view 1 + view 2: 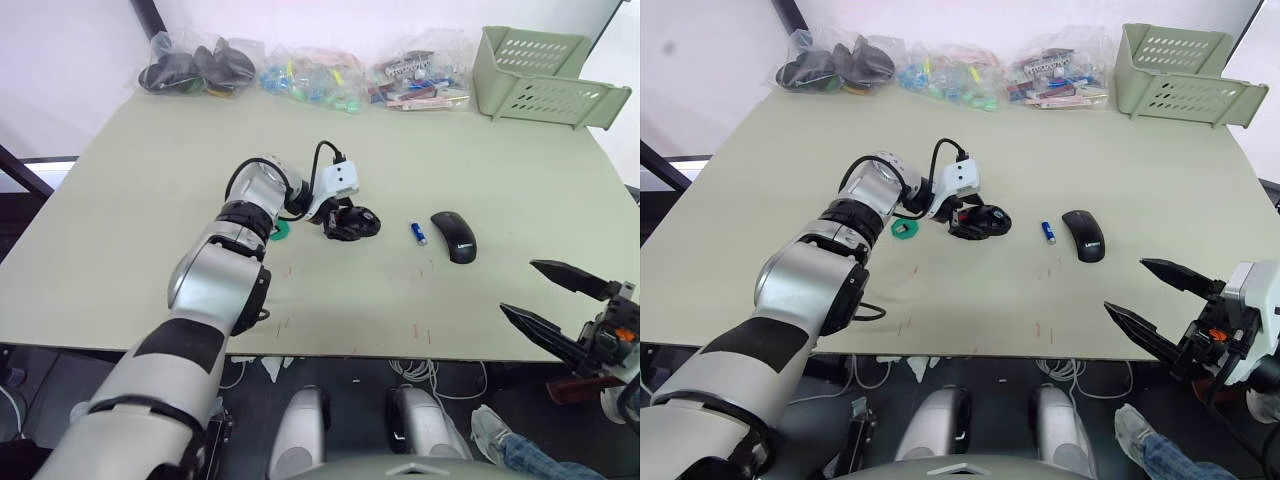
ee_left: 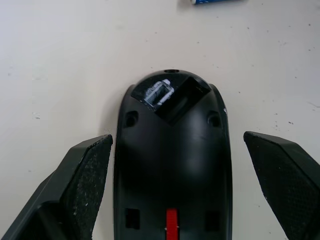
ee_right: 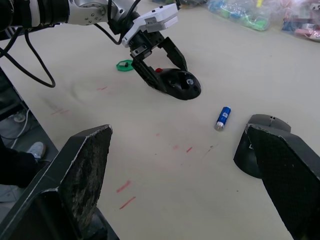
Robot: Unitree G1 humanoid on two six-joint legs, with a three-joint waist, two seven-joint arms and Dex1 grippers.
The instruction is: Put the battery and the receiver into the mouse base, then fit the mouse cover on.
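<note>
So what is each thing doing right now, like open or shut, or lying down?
Black mouse base with red parts: uncovered, flat on the table, between the left gripper's open fingers.
Small blue battery: lying loose on the table.
Glossy black mouse cover: off, beside the battery.
Right gripper: open, holding nothing.

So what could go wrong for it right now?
The left gripper straddles the mouse base with fingers open; closing off-centre could push the base sideways rather than grip it. The battery lies loose on the table beside the mouse cover; being round, it might roll if nudged. The right gripper waits open near the table edge.
</note>
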